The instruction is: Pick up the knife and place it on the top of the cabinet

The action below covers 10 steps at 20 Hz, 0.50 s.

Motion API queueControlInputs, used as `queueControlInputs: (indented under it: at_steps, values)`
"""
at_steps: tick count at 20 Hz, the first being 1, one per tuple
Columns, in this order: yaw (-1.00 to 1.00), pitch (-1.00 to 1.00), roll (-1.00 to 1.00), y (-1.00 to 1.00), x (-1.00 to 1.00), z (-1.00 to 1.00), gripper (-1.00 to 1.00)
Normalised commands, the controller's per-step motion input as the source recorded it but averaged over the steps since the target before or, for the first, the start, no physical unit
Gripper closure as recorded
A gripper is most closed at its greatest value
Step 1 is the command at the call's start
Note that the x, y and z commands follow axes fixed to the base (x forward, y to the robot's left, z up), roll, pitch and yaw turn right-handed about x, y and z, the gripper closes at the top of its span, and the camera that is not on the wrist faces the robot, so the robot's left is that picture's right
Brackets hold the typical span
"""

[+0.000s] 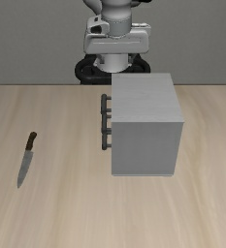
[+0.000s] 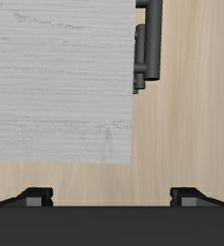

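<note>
One brown-handled steel knife lies flat on the light wooden desk, exterior view's lower left, well apart from the grey box-shaped cabinet. Pincer spread wide, empty, hovering by the cabinet.

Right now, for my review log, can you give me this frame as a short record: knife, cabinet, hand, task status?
knife: lies flat on the table, toward the exterior view's left, apart from the cabinet
cabinet: grey, dark handles on the side facing the knife
hand: open, holding nothing, looking down on the cabinet's top
task status: knife not yet picked up and not on the cabinet
</note>
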Motion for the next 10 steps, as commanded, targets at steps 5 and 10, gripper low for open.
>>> queueControlInputs:
  at_steps: [5, 10]
  values:
    - [0.0, 0.0, 0.0, -1.0, 0.0, 0.0, -1.0]
    - [0.0, 0.0, 0.0, -1.0, 0.0, 0.0, -1.0]
